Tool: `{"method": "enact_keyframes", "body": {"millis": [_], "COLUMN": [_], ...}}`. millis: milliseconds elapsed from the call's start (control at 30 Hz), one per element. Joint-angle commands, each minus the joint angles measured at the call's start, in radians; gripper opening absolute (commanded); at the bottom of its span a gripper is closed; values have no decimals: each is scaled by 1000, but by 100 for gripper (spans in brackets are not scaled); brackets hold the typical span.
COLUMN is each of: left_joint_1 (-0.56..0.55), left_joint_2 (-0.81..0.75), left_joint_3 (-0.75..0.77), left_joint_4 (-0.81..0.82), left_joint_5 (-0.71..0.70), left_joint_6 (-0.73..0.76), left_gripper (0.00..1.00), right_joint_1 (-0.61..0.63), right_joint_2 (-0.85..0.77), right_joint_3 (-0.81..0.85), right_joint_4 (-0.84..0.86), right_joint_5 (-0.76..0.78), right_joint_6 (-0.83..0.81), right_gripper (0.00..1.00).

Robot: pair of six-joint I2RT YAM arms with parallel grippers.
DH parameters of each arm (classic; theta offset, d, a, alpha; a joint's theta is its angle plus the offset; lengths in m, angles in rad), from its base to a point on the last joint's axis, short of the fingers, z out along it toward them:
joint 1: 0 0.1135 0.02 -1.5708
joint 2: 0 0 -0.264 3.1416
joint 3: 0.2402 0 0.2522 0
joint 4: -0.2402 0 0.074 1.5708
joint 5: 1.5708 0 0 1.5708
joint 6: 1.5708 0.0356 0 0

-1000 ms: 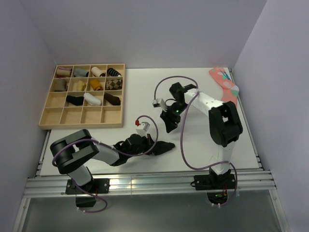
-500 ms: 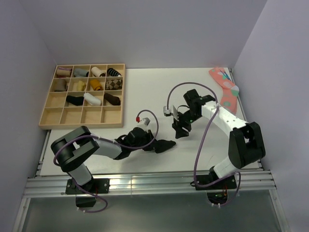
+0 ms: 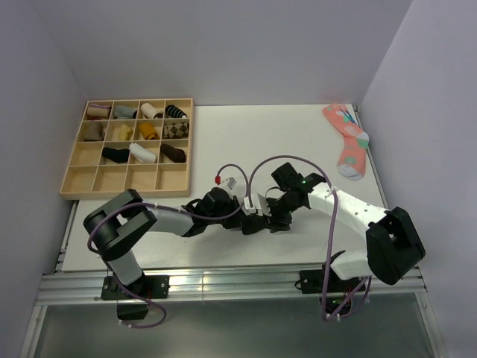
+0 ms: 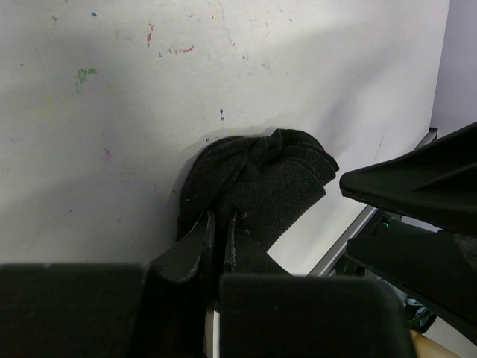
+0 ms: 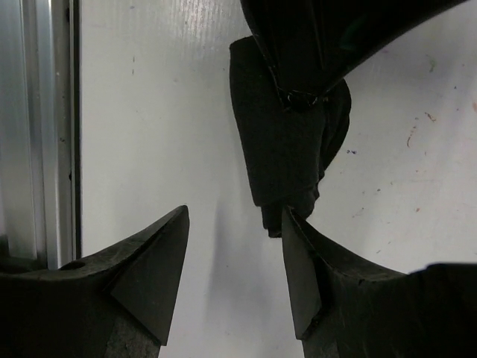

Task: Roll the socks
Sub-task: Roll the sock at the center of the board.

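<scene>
A black sock [image 3: 257, 226] lies bunched on the white table near the front edge. My left gripper [image 3: 244, 216] is shut on it; in the left wrist view the two fingers [image 4: 195, 242] pinch the near end of the sock [image 4: 257, 175]. My right gripper [image 3: 274, 218] is open just to the right of the sock. In the right wrist view [image 5: 235, 216] the sock [image 5: 279, 145] hangs ahead of its right finger [image 5: 302, 261], touching its tip, not between the jaws. A pink patterned sock [image 3: 348, 138] lies flat at the far right corner.
A wooden compartment tray [image 3: 77, 175] with several rolled socks stands at the back left. The table's metal front rail [image 5: 37, 127] runs close beside the grippers. The right gripper's black fingers [image 4: 421, 186] fill the right side of the left wrist view.
My right gripper has come toward the front edge from mid-table to beside the black sock. My left gripper has kept the sock about where it was.
</scene>
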Motion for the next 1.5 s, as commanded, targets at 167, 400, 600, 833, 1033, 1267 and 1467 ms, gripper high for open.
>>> {"method": "enact_keyframes", "body": {"millis": [167, 400, 600, 833, 1033, 1267, 1467], "left_joint_1": [25, 51, 63, 69, 79, 89, 92], "left_joint_2": [68, 78, 84, 87, 94, 87, 86], "left_joint_3": [12, -4, -11, -19, -18, -18, -34], "left_joint_4": [-179, -149, -126, -113, -102, -83, -38], "left_joint_5": [48, 94, 118, 131, 155, 170, 132], "left_joint_6": [13, 6, 9, 10, 10, -5, -50], "left_gripper": [0, 0, 0, 0, 0, 0, 1], "right_joint_1": [35, 57, 77, 84, 89, 100, 101], "right_joint_2": [-10, 21, 82, 138, 187, 265, 285], "right_joint_3": [-17, -20, -7, 4, 30, 75, 78], "right_joint_4": [126, 141, 138, 152, 144, 126, 124], "right_joint_5": [62, 76, 93, 111, 122, 160, 197], "right_joint_6": [1, 1, 16, 22, 42, 108, 169], "right_gripper": [59, 59, 58, 57, 56, 42, 29]}}
